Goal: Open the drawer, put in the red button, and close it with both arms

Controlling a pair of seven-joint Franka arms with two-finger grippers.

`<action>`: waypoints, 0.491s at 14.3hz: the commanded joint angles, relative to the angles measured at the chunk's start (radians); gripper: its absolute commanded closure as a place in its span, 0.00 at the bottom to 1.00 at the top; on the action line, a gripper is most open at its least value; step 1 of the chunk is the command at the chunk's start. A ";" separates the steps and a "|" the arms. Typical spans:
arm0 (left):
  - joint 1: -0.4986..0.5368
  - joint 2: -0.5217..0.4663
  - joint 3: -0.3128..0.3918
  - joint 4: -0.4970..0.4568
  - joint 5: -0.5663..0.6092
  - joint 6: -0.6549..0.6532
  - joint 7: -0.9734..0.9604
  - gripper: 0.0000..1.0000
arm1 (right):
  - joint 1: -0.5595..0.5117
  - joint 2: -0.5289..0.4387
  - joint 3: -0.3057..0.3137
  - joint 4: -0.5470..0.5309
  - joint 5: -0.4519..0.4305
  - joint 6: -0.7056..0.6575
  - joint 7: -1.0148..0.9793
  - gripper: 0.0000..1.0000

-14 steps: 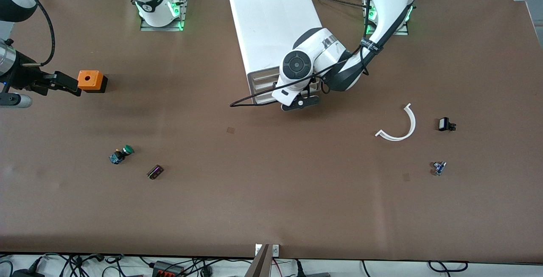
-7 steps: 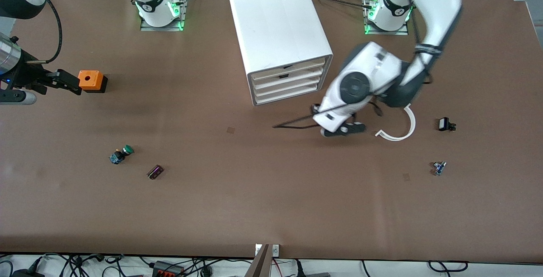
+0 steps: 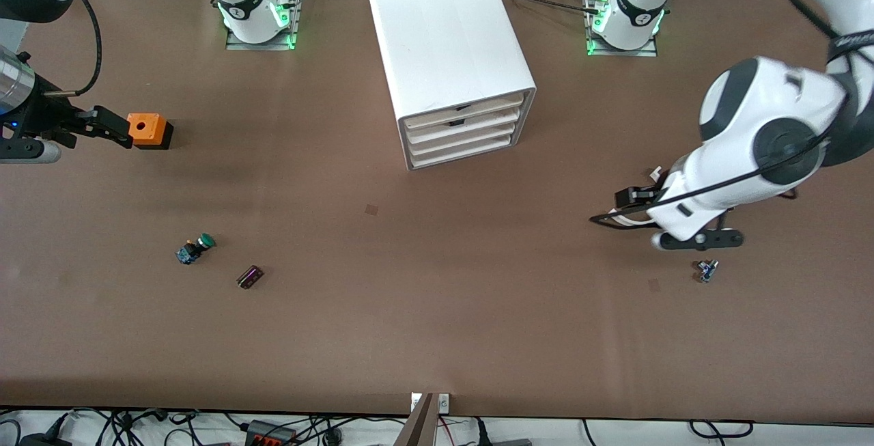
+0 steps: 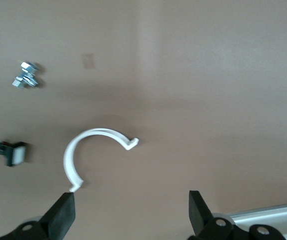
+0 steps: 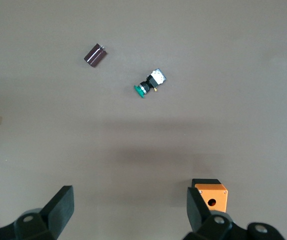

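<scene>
- the left gripper, fingers apart, has been swung away from the cabinet to above the white hoop.
- the drawer is left shut, and no red button can be made out.
- the right gripper, fingers apart, is kept waiting over the table beside the orange box.

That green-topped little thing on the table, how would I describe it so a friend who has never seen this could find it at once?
Start at the white four-drawer cabinet and go toward the right arm's end of the table, stopping short of the orange box and nearer the front camera. There lies the green-capped button, beside a small dark maroon block. Its green mushroom cap on a black and blue body sets it apart.
</scene>
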 commanded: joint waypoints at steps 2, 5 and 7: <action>0.015 -0.136 0.050 0.019 -0.004 -0.067 0.215 0.00 | 0.005 -0.020 0.003 0.005 -0.017 -0.017 -0.002 0.00; -0.038 -0.222 0.214 0.007 -0.117 -0.069 0.266 0.00 | 0.003 -0.020 0.002 0.005 -0.013 -0.025 0.007 0.00; -0.164 -0.275 0.392 -0.027 -0.177 -0.063 0.315 0.00 | 0.003 -0.020 0.002 0.007 -0.011 -0.025 0.012 0.00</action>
